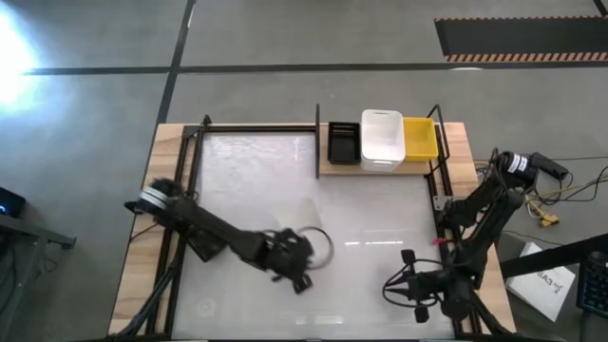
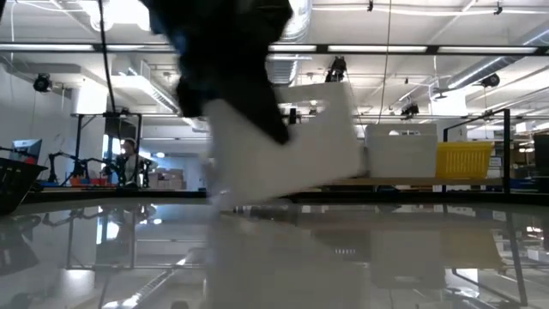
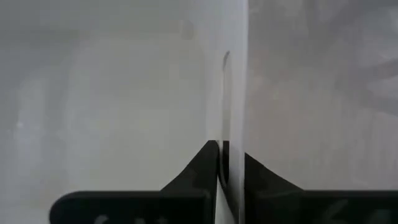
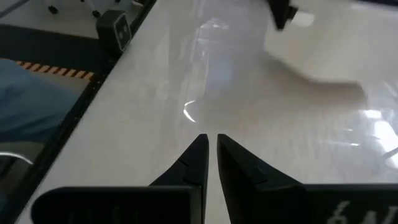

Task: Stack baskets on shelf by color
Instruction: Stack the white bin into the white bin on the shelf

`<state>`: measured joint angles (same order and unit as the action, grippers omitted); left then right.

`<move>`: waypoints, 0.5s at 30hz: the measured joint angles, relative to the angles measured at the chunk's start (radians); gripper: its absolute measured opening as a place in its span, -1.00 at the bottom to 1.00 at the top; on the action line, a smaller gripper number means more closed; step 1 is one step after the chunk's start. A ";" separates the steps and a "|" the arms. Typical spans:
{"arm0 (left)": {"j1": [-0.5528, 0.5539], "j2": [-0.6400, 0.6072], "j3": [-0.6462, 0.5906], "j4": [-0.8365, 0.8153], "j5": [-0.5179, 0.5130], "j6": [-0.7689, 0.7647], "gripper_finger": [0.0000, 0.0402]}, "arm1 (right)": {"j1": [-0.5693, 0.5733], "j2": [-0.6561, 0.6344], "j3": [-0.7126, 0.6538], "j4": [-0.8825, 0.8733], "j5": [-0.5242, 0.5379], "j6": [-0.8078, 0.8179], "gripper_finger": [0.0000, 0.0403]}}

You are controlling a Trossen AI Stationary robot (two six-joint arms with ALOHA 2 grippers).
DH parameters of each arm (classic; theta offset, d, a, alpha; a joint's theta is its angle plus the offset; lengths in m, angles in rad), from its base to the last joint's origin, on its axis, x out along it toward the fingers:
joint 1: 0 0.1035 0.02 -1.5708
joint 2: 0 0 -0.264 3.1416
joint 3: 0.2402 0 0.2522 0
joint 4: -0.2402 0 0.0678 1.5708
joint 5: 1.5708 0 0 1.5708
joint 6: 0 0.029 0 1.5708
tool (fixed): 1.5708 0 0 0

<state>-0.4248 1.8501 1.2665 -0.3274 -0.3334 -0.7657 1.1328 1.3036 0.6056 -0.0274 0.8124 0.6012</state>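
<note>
Counting on the shelf (image 1: 328,167) at upper centre: one black basket (image 1: 343,142), one white stack (image 1: 381,138), one yellow basket (image 1: 420,138). Left gripper (image 1: 296,255), lower centre, pinches one white basket's (image 2: 292,146) wall. Right gripper (image 1: 407,285), lower right, nearly closed, empty.

Shelf (image 1: 325,167) at table (image 1: 380,256) far edge: black basket (image 1: 343,142), white basket (image 1: 381,139), yellow basket (image 1: 420,138).

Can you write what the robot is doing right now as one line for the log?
left gripper: jaws shut on white basket wall | right gripper: idle, nearly shut | shelf: black, white, yellow baskets
</note>
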 joint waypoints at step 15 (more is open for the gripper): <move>0.018 0.449 0.615 0.012 0.029 0.301 -0.96 | 0.076 -0.049 0.000 -0.349 0.000 0.417 -0.87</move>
<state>-0.4066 2.2988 1.8815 -0.3156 -0.3048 -0.4642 1.2091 1.2545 0.6056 -0.3767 0.8127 1.0180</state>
